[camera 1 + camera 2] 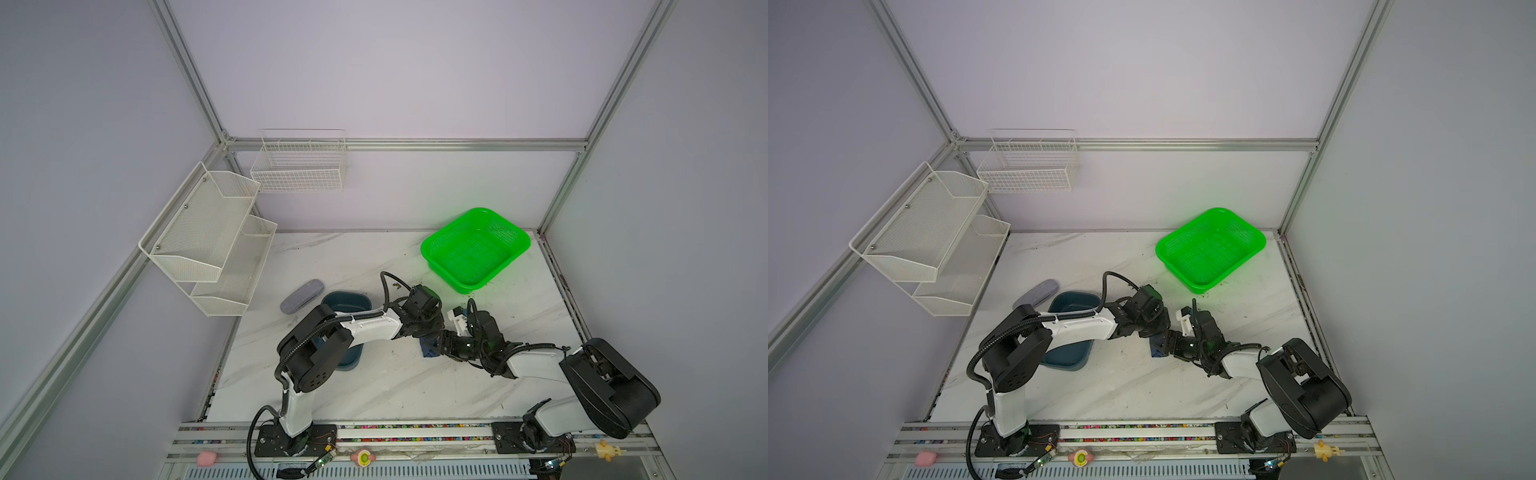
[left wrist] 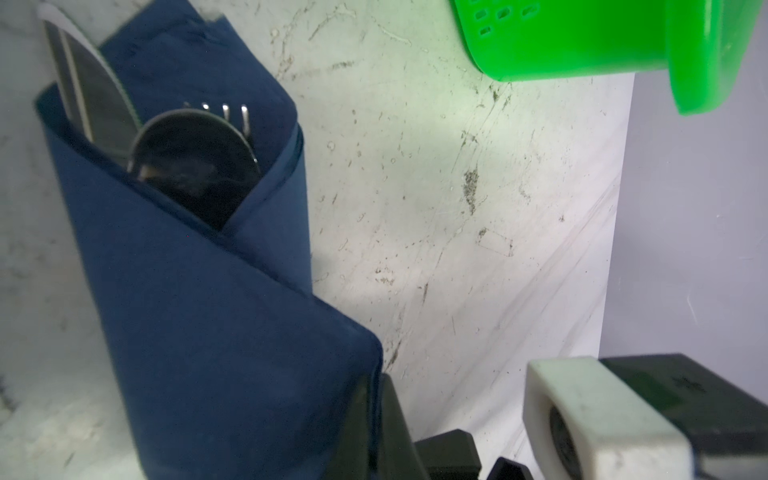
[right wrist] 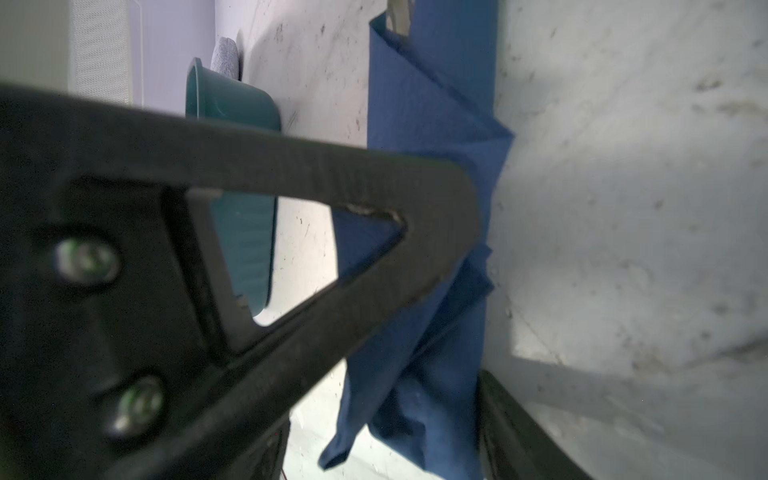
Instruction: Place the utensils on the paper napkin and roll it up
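The task looks nearly finished. The paper napkin (image 2: 208, 311) is wrapped into a tube around the utensils. At its open end the knife (image 2: 91, 95), the spoon (image 2: 195, 153) and the tips of the fork (image 2: 226, 110) stick out, while their handles are hidden inside the wrap.

The roll lies on the bench (image 1: 374, 386) around the middle. It is to the right of the teal tray (image 1: 345, 301), nearer than the green basket (image 1: 457, 286), and both arms meet over it. In both top views only a small dark blue patch shows under the arms.

The left gripper (image 2: 368, 399) has its fingers pinched together on a corner of the napkin at the closed end of the roll. The right gripper (image 3: 478, 299) has its fingers apart, one on each side of the roll. A finger of the left gripper lies across the paper, but I cannot tell whether the right pair is actually squeezing the roll.

Placing the utensils is done and the rolling is mostly done. The wrap is not tidy: folds stand out along one side, and a flap hangs free at the end away from the knife tip. What seems to be left is turning in or pressing down that loose paper and then letting go without the roll springing open.
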